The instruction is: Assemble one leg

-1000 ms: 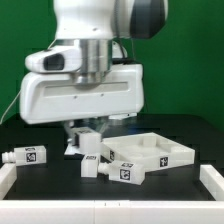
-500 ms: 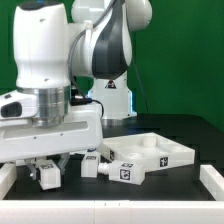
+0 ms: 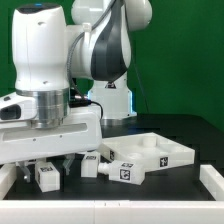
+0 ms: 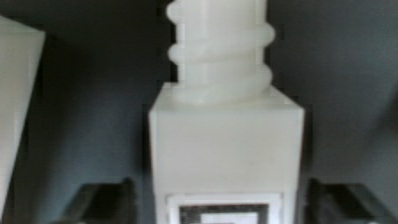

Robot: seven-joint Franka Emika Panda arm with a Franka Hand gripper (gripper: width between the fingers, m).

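Observation:
A white square leg (image 4: pixel 222 120) with a threaded end fills the wrist view and lies lengthwise between my two dark fingers (image 4: pixel 103 200), with a dark gap on each side. My gripper (image 4: pixel 222 205) is open around it. In the exterior view my gripper (image 3: pixel 48 166) hangs low over the table at the exterior view's left, and the leg's tagged end (image 3: pixel 47 177) shows below it. A second white leg (image 3: pixel 93 166) lies in the middle. The white square tabletop part (image 3: pixel 165 152) lies at the exterior view's right.
The arm's big white wrist housing (image 3: pixel 50 125) hides much of the table at the exterior view's left. White border strips stand at the front left (image 3: pixel 8 178) and front right (image 3: pixel 212 180). The robot base (image 3: pixel 110 100) stands behind.
The arm has swung to the exterior view's left and brought the leg down there, letting it go. In the last half second it has barely moved.

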